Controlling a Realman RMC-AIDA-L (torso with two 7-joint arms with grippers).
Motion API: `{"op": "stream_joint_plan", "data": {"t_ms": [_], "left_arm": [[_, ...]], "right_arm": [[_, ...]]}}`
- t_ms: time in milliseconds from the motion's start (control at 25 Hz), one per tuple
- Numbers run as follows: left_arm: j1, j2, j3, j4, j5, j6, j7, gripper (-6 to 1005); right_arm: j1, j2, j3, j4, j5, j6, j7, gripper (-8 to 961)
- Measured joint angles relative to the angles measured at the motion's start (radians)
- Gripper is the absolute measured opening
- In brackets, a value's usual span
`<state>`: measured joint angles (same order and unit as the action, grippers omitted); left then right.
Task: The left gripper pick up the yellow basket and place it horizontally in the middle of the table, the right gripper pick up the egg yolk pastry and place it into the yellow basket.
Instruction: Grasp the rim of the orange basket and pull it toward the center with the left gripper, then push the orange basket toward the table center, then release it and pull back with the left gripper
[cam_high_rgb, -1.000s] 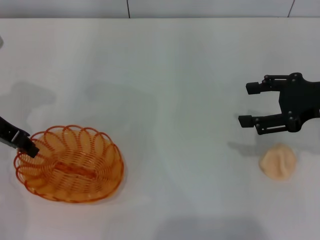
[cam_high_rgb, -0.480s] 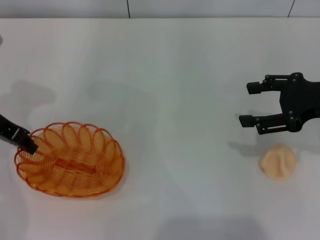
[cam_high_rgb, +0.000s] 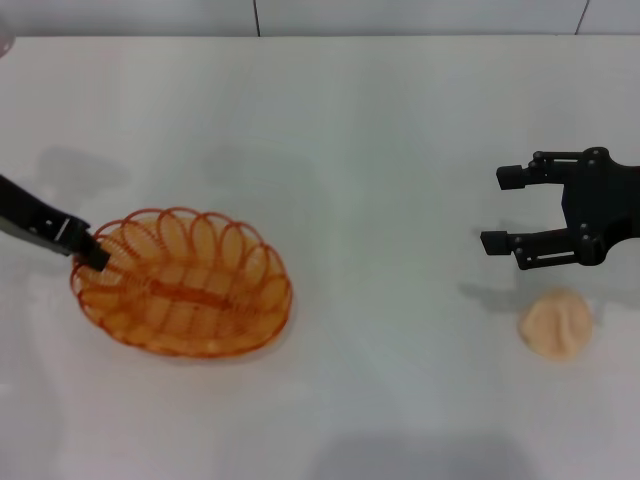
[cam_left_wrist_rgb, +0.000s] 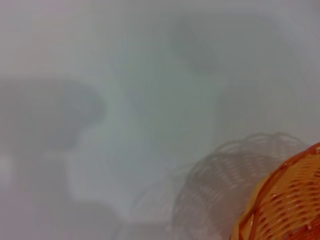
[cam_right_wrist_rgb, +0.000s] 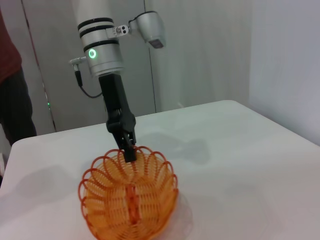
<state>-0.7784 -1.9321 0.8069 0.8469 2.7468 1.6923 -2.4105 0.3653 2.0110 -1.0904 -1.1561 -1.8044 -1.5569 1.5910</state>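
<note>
The table (cam_high_rgb: 380, 130) is a plain white surface, and against it the biggest change in the last second is the yellow basket (cam_high_rgb: 185, 297): it has travelled from the table's left part toward the table's middle and a little away from the near edge, and it appears to hang just off the surface, its shadow lying apart from it in the left wrist view. It is not yet at the middle, so I judge the carry to be under way and the set-down still ahead. The left gripper (cam_high_rgb: 95, 252) has moved with it, its fingers pinched on the basket's looped rim at the end farther from the table's middle; the right wrist view shows the black claw coming down from the silver banded arm onto that rim. The right gripper (cam_high_rgb: 508, 209) has stayed put, fingers spread, empty, hovering above the table's right side. The egg yolk pastry (cam_high_rgb: 556, 323) lies untouched on the table just on the near side of that claw, well apart from the basket. Beyond the table's far edge stand pale wall panels, and a person in dark red stands off one corner.
</note>
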Motion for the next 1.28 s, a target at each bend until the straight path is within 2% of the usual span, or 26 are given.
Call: {"op": "stream_joint_plan", "data": {"t_ms": [200, 600, 880, 1280], "left_arm": [[-0.022, -0.010, -0.005, -0.002, -0.044, -0.001, -0.043, 78], [-0.039, -0.061, -0.004, -0.010, -0.055, -0.071, -0.133, 76], [-0.053, -0.072, 0.004, -0.025, -0.099, -0.094, -0.174, 77], [-0.077, -0.099, 0.005, -0.102, -0.118, -0.153, -0.186, 77]], "right_arm": [[0.000, 0.000, 0.001, 0.001, 0.001, 0.000, 0.000, 811], [0.000, 0.002, 0.001, 0.001, 0.001, -0.007, 0.000, 811], [0.000, 0.002, -0.005, 0.001, 0.001, -0.012, 0.001, 812], [0.008, 0.002, -0.002, 0.001, 0.000, -0.023, 0.001, 812]]}}
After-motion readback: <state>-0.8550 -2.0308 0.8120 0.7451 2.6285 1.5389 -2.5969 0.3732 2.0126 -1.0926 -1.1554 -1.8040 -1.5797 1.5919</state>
